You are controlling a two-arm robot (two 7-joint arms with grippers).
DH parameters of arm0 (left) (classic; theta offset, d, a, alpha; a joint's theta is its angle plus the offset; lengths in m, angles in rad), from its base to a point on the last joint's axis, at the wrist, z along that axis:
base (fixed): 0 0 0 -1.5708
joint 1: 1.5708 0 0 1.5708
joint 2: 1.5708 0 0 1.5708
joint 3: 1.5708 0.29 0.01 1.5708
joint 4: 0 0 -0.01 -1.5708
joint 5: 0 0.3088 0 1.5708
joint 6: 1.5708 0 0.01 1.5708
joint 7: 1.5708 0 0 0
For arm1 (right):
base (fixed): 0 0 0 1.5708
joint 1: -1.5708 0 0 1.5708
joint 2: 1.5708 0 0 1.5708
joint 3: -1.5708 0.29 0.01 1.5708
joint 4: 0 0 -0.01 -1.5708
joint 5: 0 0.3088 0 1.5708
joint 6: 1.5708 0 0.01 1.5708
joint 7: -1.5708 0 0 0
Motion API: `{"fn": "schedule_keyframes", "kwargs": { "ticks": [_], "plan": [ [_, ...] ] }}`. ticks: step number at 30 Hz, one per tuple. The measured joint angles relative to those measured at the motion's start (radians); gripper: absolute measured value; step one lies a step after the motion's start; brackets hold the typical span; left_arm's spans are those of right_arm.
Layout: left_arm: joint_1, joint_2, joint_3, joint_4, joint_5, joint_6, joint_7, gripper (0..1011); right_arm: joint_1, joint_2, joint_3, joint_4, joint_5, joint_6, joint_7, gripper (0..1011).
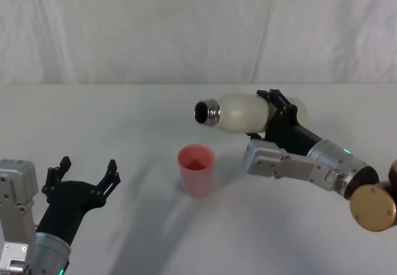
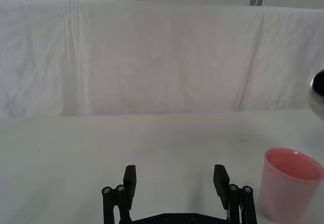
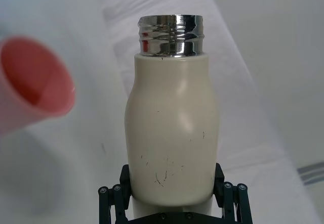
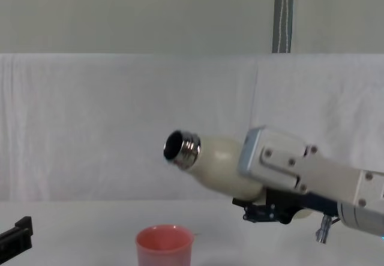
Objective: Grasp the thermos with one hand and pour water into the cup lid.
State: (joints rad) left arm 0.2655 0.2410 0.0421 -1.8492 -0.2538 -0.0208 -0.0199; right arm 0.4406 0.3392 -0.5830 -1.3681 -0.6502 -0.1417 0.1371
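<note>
Ahead of your right gripper (image 1: 280,115): thermos (image 1: 243,113) clamped round body, tipped near horizontal, neck above and just beyond cup lid (image 1: 196,169) for pouring. Left gripper (image 1: 85,177) parked, fingers spread, empty.

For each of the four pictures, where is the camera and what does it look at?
Head: high, looking down at the table, both arms, the right gripper shut on the thermos.
Chest: low, looking across; thermos above the cup lid.
Left wrist: along the open left gripper towards the cup lid.
Right wrist: along the thermos towards its neck.
All four share the cup lid.
</note>
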Motion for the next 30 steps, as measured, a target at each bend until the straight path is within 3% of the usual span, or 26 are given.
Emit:
{"fn": "schedule_keyframes", "kwargs": {
  "ticks": [4,10,13,16,23,30],
  "plan": [
    [0.0,0.0,0.0,0.0,0.0,0.0,0.0,1001,-0.026,-0.016,0.046,-0.019,0.095,-0.012,0.023,950],
    [0.0,0.0,0.0,0.0,0.0,0.0,0.0,1001,-0.077,-0.043,0.142,-0.059,0.282,-0.024,0.061,950],
    [0.0,0.0,0.0,0.0,0.0,0.0,0.0,1001,-0.091,-0.052,0.172,-0.069,0.345,-0.027,0.079,950],
    [0.0,0.0,0.0,0.0,0.0,0.0,0.0,1001,-0.111,-0.068,0.22,-0.08,0.45,-0.028,0.111,950],
    [0.0,0.0,0.0,0.0,0.0,0.0,0.0,1001,-0.141,-0.082,0.283,-0.102,0.599,0.005,0.16,950],
    [0.0,0.0,0.0,0.0,0.0,0.0,0.0,1001,-0.167,-0.079,0.319,-0.129,0.69,0.039,0.184,950]
  ]
}}
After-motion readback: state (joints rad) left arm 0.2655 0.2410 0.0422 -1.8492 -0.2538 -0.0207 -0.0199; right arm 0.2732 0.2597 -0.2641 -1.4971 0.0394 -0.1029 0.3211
